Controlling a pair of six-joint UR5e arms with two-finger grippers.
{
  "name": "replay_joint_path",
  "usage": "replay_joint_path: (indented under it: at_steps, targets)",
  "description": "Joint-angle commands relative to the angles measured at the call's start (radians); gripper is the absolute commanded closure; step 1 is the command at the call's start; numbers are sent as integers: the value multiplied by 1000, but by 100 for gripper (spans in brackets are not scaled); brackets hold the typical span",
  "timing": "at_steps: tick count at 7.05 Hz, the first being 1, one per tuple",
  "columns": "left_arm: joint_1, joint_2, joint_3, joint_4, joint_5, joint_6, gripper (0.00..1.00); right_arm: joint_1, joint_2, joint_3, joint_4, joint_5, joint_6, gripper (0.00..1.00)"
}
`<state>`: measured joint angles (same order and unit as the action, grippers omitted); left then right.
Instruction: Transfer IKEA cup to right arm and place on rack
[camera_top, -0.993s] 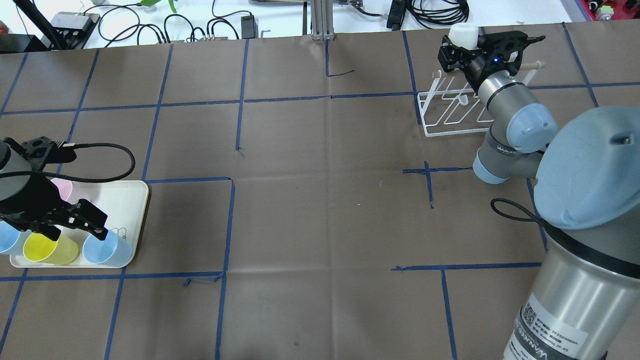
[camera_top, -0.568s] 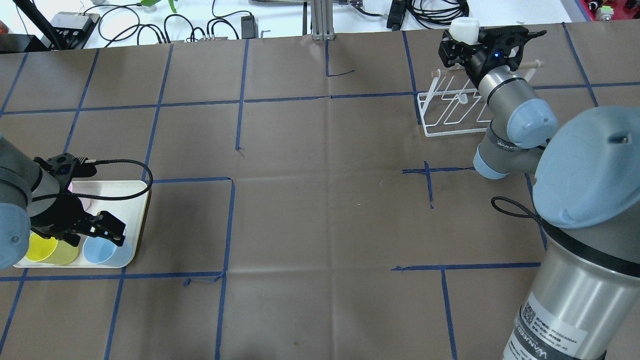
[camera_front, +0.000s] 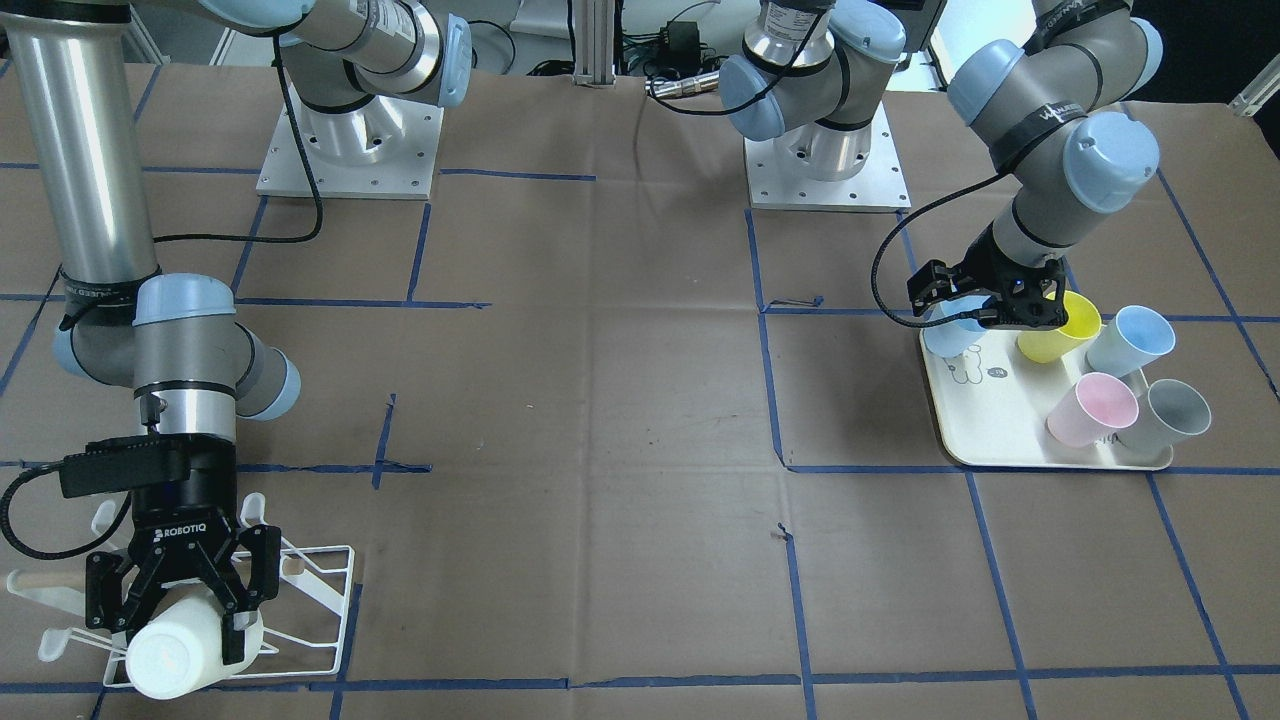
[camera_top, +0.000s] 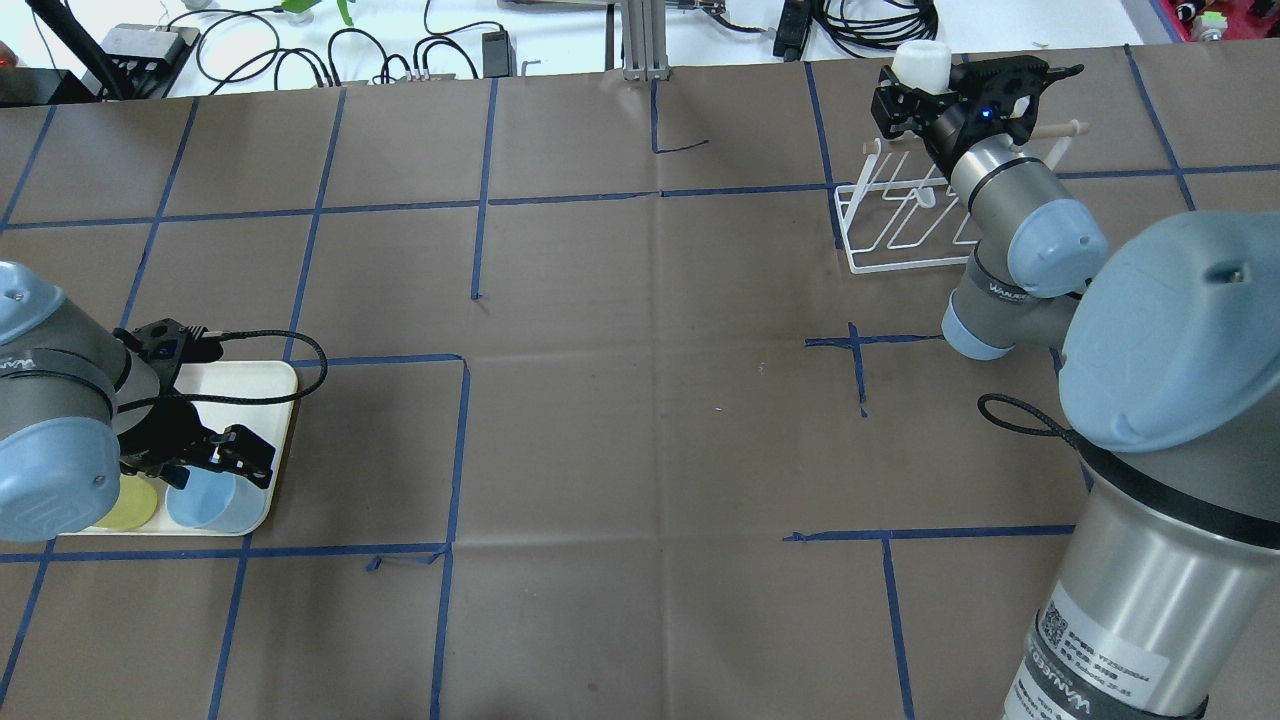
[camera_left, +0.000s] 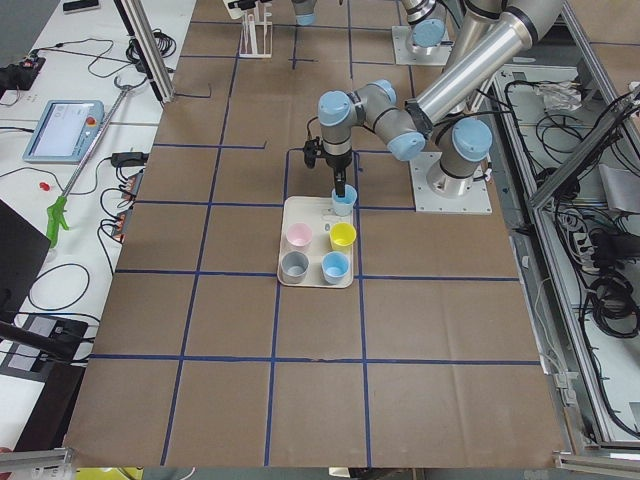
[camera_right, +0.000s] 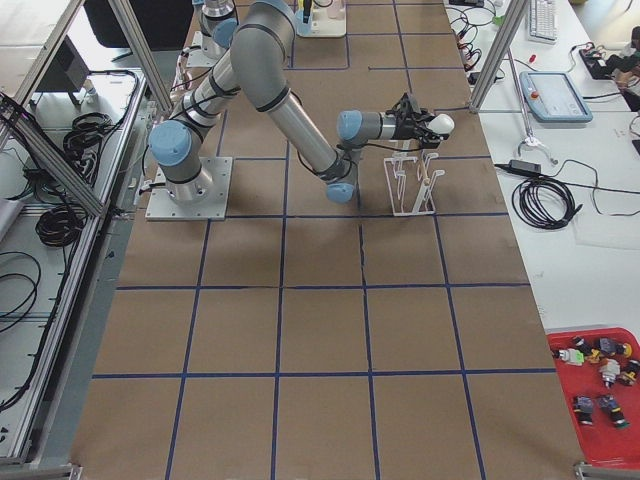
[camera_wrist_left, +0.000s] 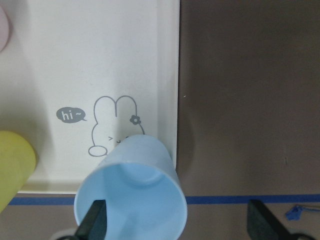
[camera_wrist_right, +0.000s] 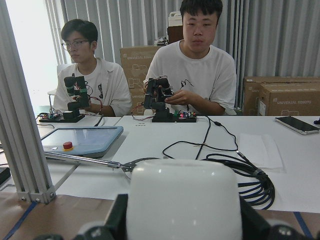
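Because the right arm crosses it in the overhead view, the rack, at 1 o'clock on the table, is half hidden. At 8 o'clock the left arm covers much of the tray. The white cup sits clamped between the jaws of the right gripper, at 12 o'clock from the rack in that view. Whether it touches a prong cannot be told. The left gripper is spread wide and grips nothing. One finger overlaps the rim of an upright blue cup at 9 o'clock, and the other stands apart at 3 o'clock.
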<state>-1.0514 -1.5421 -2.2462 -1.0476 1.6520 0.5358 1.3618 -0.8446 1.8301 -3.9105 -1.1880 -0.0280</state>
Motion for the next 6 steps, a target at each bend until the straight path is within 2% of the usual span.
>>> replay_joint_path:
  at_steps: [1,2,6]
  targets:
    - [1,-45,-7,5,5,1,2,8,-1,0,-1,1,2,28]
    - [1,-46,-7,3,6,6,1,8,-2,-2,2,1,8,1]
    - [1,-39,-7,-5,9,6,2,6,-20,-3,20,-1,8,0]
